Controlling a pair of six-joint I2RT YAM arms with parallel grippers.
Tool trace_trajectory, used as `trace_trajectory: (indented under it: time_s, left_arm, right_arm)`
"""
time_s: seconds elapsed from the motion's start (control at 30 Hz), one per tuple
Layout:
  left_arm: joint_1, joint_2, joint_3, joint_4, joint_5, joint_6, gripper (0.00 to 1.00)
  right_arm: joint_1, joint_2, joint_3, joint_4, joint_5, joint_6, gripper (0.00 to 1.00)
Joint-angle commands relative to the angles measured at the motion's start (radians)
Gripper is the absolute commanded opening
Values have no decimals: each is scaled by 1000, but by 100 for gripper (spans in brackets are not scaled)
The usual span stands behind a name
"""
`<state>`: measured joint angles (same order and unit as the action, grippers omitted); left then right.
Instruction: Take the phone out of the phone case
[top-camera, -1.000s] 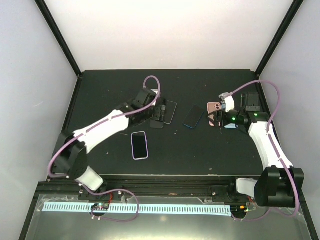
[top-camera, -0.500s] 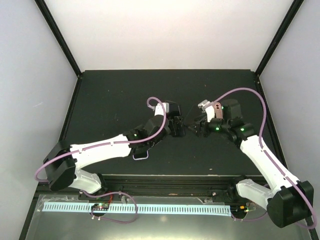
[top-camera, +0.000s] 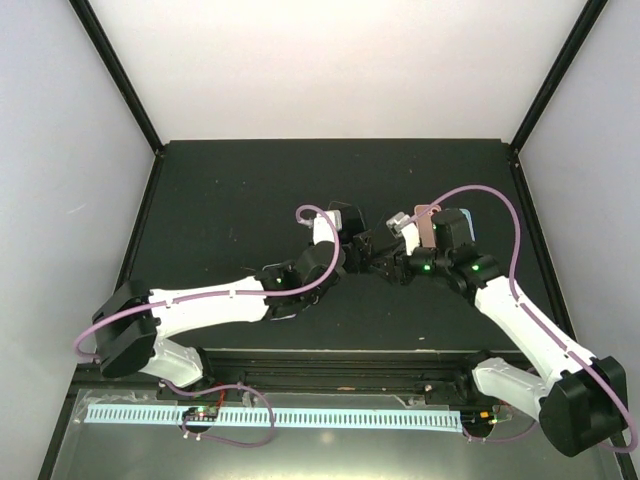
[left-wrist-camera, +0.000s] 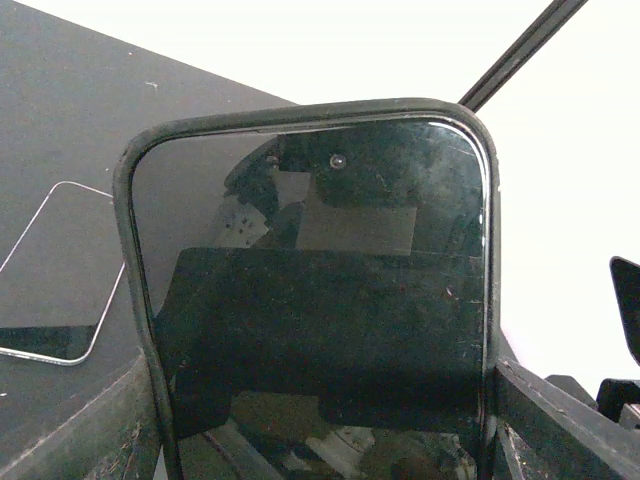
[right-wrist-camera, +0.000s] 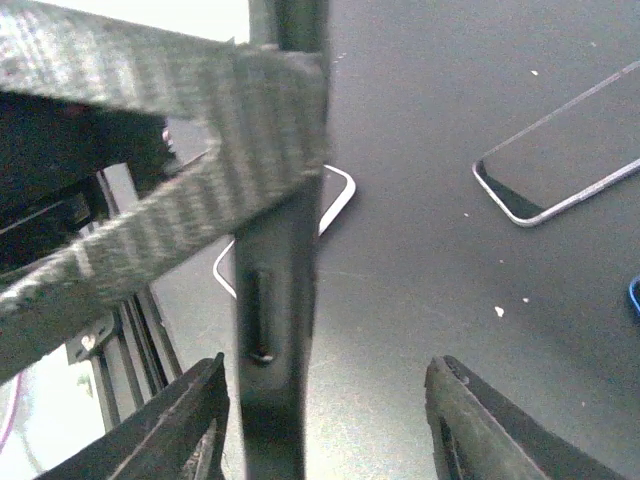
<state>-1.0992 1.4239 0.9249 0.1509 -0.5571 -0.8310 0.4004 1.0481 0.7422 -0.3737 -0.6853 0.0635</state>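
A phone in a black case (left-wrist-camera: 320, 300) fills the left wrist view, upright with its screen to the camera. My left gripper (left-wrist-camera: 320, 440) is shut on its lower sides and holds it above the table centre (top-camera: 343, 214). In the right wrist view the case shows edge-on (right-wrist-camera: 275, 330), its side button visible, with a left finger across it (right-wrist-camera: 150, 150). My right gripper (right-wrist-camera: 328, 385) is open, and the case edge stands between its jaws, close to the left one. In the top view the two grippers meet, left (top-camera: 352, 245) and right (top-camera: 383, 262).
A white-rimmed phone (left-wrist-camera: 50, 280) lies flat on the black table and also shows in the right wrist view (right-wrist-camera: 335, 195). A silver-rimmed phone (right-wrist-camera: 565, 150) lies further off. A pink case (top-camera: 425, 225) lies behind the right arm. Black frame posts (top-camera: 120, 80) stand at the back corners.
My left gripper has lifted the black-cased phone off the table and carried it toward the centre. My right arm has swung left from the pink case to meet it, jaws open around the edge.
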Motion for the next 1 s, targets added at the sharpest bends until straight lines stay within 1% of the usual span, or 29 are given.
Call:
trace_trajectory:
  time_s: [0.0, 0.1, 0.17, 0.23, 0.3, 0.33, 0.37, 0.43, 0.5, 0.53, 0.57, 0.63, 0.7, 0.77, 0.87, 0.97]
  left_arm:
    - [-14, 8, 38, 106, -59, -1, 62]
    - [-19, 8, 40, 107, -66, 2, 62]
    - [-19, 9, 42, 91, -83, -8, 66]
    - [-19, 5, 46, 59, -108, -26, 72]
    - [-19, -3, 46, 52, -134, -11, 84]
    - [-19, -6, 49, 48, -143, 10, 96]
    - [-18, -12, 55, 24, -164, 26, 99]
    - [-15, -22, 90, -75, -203, 24, 99]
    - [7, -49, 101, -153, -203, 54, 99]
    - [25, -74, 87, -173, -181, 70, 99]
    - [50, -113, 49, -153, -113, 115, 99]
    - [107, -225, -65, -5, 77, 213, 99]
    - [166, -339, -196, 115, 294, 282, 99]
    - [218, -450, -295, 182, 473, 329, 99]
    - [249, -598, -389, 183, 595, 396, 98]
    - [252, -704, -460, 201, 667, 444, 92]
  right_arm:
    - [29, -10, -7, 47, -29, 13, 51]
    - [29, -16, 1, 48, -7, 19, 39]
    - [29, -22, 8, 46, 10, 20, 24]
    - [29, -16, 21, 38, 21, 23, 10]
    - [29, 3, 43, 19, 16, 23, 2]
    - [30, 13, 52, 8, 10, 22, 1]
    - [29, 24, 64, -3, 10, 20, 1]
    - [29, 41, 89, -32, 14, 10, 1]
    - [28, 43, 109, -61, 13, -13, 1]
    - [29, 39, 115, -73, 13, -28, 1]
    - [28, 31, 119, -83, 11, -43, 1]
    - [28, 5, 117, -97, -3, -71, 1]
    - [28, -21, 116, -121, -36, -105, 1]
    - [28, -47, 117, -161, -85, -150, 1]
    - [28, -80, 123, -222, -175, -222, 1]
    - [28, -114, 120, -256, -285, -250, 1]
